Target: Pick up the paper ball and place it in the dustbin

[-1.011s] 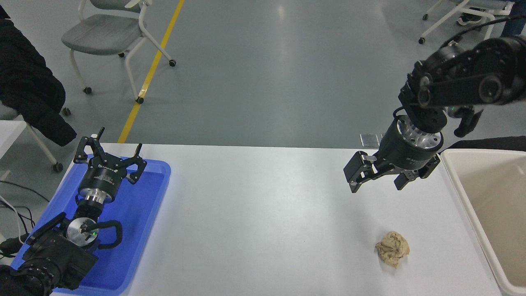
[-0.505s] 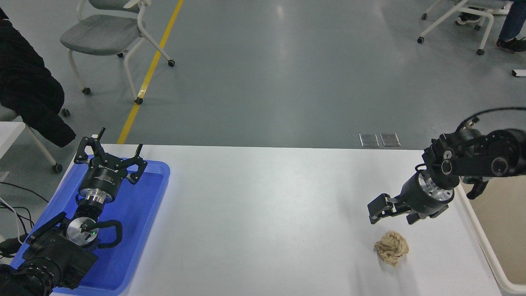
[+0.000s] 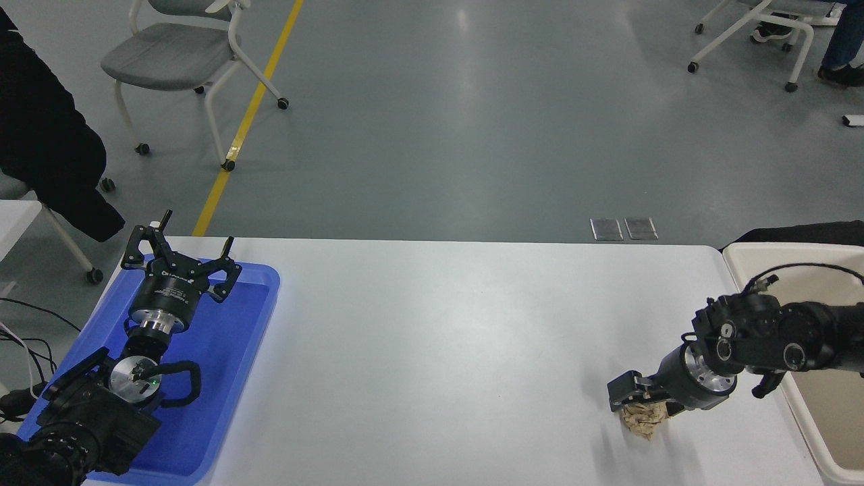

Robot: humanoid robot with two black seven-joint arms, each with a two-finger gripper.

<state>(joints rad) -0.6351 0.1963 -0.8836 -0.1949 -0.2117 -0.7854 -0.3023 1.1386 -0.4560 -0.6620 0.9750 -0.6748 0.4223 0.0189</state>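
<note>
The tan paper ball [image 3: 641, 425] lies on the white table [image 3: 432, 351] near its front right. My right gripper [image 3: 642, 406] is down on top of it, open, with a finger on each side of the wad; its upper part is hidden by the gripper. The cream-beige dustbin [image 3: 746, 258] stands just right of the table, behind my right arm. My left gripper [image 3: 179, 251] is parked open over the blue tray at the lower left.
The shallow blue tray [image 3: 229, 351] sits at the table's left edge under my left arm. Chairs [image 3: 177, 54] stand on the grey floor beyond the table. A dark coat [image 3: 47, 135] hangs at the far left.
My right arm has come down and toward the camera from high above the table's far right. Its open gripper now straddles the paper ball. The ball has not moved.
</note>
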